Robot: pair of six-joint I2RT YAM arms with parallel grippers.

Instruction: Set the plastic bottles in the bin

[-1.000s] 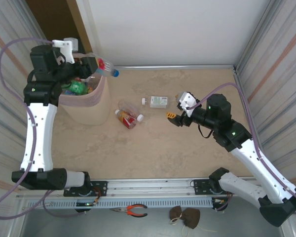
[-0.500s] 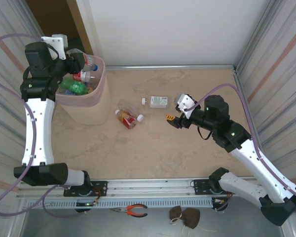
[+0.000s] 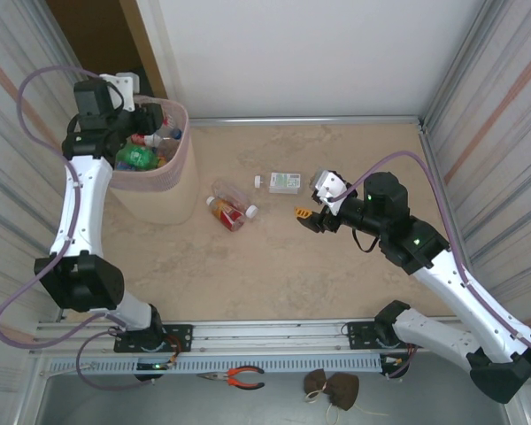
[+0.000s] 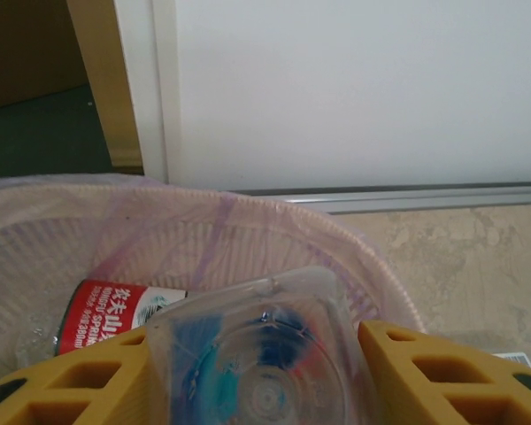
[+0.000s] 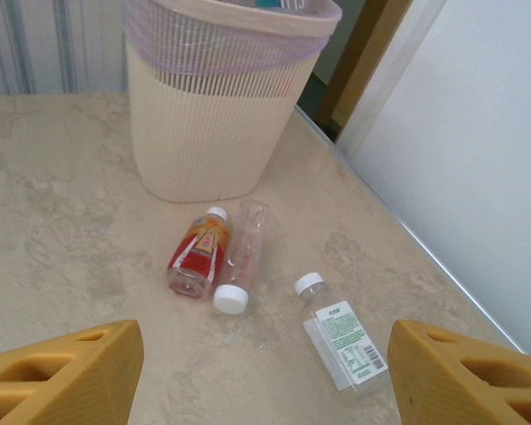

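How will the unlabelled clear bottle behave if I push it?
The clear bottle lies on its side and looks round, so it will probably roll. It looks empty, so likely light. Beside it, the red-labelled bottle may get knocked.

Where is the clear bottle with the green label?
Top view: green-label bottle lies on the table, just beyond the right gripper, right of the red-label bottle.
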